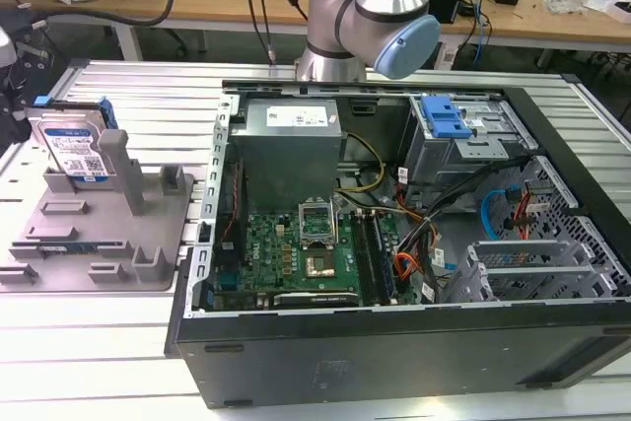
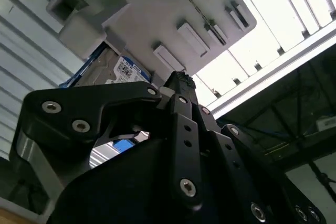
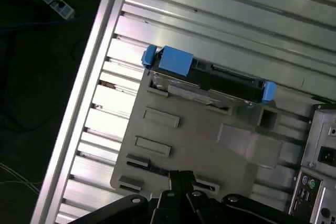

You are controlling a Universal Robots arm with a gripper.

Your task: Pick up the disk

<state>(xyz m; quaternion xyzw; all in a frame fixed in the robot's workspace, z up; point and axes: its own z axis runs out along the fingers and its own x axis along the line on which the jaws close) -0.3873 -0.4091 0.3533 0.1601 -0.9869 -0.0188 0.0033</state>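
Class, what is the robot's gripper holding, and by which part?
Nothing: the gripper is shut empty; the silver metal disk with blue bracket stands in the grey plastic fixture.

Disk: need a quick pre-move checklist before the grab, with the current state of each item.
1. Seating of the disk: ok, it stands on edge in the grey fixture.
2. Load in the gripper: ok, it holds nothing.
3. Jaws open for the grab: not ok, they are closed together in both wrist views.
4. Line-up over the disk: not ok, in the first wrist view the gripper sits across the fixture, apart from the disk.
5. Upper edge of the disk free: ok, nothing lies over it.
6. Height above the disk: cannot tell.
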